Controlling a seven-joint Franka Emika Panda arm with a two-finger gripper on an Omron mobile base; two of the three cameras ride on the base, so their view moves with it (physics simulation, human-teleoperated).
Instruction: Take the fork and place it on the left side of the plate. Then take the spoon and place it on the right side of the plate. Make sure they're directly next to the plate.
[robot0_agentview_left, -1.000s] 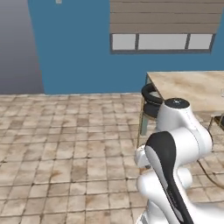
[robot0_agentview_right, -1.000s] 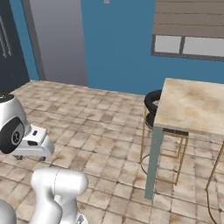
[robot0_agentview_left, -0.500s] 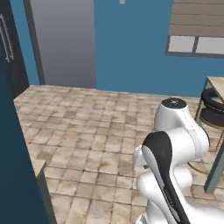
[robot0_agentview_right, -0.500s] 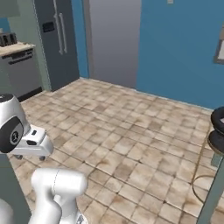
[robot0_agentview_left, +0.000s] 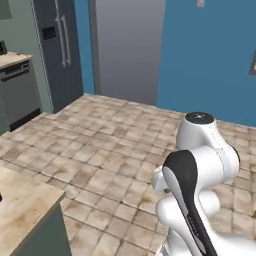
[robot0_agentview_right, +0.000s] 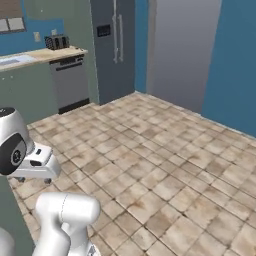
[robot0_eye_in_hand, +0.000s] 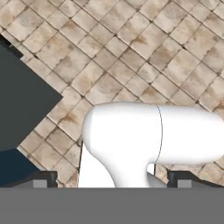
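Note:
The fork, the spoon and the plate are out of view. My gripper (robot0_eye_in_hand: 116, 179) looks down at the tiled floor in the hand view. Its two dark fingertips (robot0_eye_in_hand: 43, 178) stand far apart at the bottom edge, so it is open and holds nothing. The arm is folded up close over the base in both base views.
A beige counter corner (robot0_agentview_left: 20, 205) on a dark green cabinet sits at the lower left. Farther off are a dishwasher (robot0_agentview_right: 70, 82), a counter with a toaster (robot0_agentview_right: 57, 42), a dark fridge (robot0_agentview_left: 57, 50), a grey door (robot0_agentview_left: 127, 50) and blue walls. Tiled floor (robot0_agentview_right: 165, 170) lies ahead.
The whole picture has swung: the base has turned left. The table and stool have left on the right, while the fridge, dishwasher and counter have come in. The gripper stays open.

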